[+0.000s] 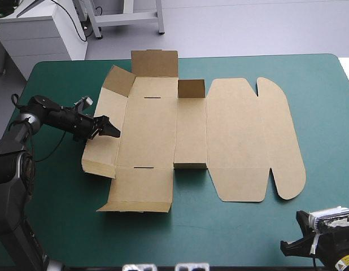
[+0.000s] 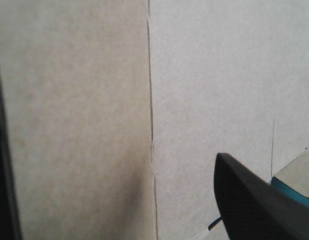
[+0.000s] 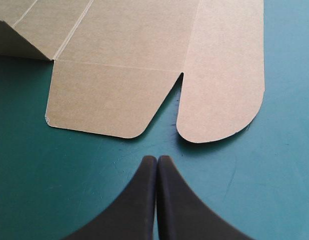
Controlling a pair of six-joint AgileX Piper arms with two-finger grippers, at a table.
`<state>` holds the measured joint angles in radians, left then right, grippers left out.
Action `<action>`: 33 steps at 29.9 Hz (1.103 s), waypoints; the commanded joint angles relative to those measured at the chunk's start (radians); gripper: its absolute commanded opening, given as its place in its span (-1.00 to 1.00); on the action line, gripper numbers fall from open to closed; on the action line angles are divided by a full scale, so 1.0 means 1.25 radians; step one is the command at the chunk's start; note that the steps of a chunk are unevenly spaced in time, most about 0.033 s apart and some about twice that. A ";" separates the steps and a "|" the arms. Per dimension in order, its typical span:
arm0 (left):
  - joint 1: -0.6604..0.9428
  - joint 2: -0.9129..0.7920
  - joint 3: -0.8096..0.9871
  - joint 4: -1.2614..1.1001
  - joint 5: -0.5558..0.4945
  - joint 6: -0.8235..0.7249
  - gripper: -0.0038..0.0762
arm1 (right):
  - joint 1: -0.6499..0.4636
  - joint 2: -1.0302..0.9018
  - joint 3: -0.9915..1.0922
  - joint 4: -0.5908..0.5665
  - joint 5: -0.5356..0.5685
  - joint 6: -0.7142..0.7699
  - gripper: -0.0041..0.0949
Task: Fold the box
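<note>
table cover point(image 1: 61, 226): teal-green, fills most of the high view; bare along the near edge and the right side.
box point(image 1: 236, 141): brown cut sheet at mid-table, mostly flat, a few parts raised. It runs from the left-centre well toward the right, apart from the near and side table edges.
lid panel point(image 1: 235, 138): flat, right of centre, with a rounded corner at its near end.
rounded flap point(image 1: 284, 141): rightmost part of the sheet, flat, both ends curved.
base panel point(image 1: 149, 132): flat, left of centre, with a thin slot point(image 1: 152, 97) near its far fold and another near its near fold.
left wall point(image 1: 107, 107): tilted up off the cover (angle hard to judge), its far corner tab folded inward.
near flap point(image 1: 140, 189): flat on the cover, pointing toward the near edge.
far flap point(image 1: 155, 63): standing upright at the far end of the base.
small flap point(image 1: 191, 88): upright, between base and lid at the far end; its near-end twin looks raised too.
left gripper point(image 1: 109, 130): at the left wall, tips on or just over the board. Fingers spread wide in its wrist view, one black finger point(image 2: 254, 200) low at one side, board filling the space between.
right gripper point(image 3: 157, 159): over bare cover at the near right corner, fingers pressed together to a point, holding nothing. The notch between lid corner and rounded flap lies just ahead of it.
</note>
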<state>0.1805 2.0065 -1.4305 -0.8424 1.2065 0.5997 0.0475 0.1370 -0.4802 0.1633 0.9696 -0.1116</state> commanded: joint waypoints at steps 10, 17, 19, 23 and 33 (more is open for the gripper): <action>-0.022 -0.021 -0.009 0.058 0.069 -0.012 -0.93 | 0.003 0.014 -0.016 0.002 -0.051 -0.003 -0.95; -0.022 -0.026 -0.027 0.057 0.069 0.009 -0.92 | 0.003 0.014 -0.016 0.002 -0.051 -0.003 -0.95; -0.025 -0.034 -0.055 0.069 0.069 0.018 -0.92 | 0.003 0.014 -0.016 0.002 -0.051 -0.003 -0.95; -0.053 -0.062 -0.125 0.133 0.068 0.049 -0.92 | 0.003 0.014 -0.016 0.002 -0.051 -0.003 -0.95; -0.196 -0.110 -0.312 0.337 0.052 0.187 -0.92 | 0.003 0.014 -0.016 0.002 -0.051 -0.003 -0.95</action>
<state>-0.0181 1.9469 -1.7408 -0.4414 1.2194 0.7432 0.0475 0.1370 -0.4802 0.1633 0.9696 -0.1116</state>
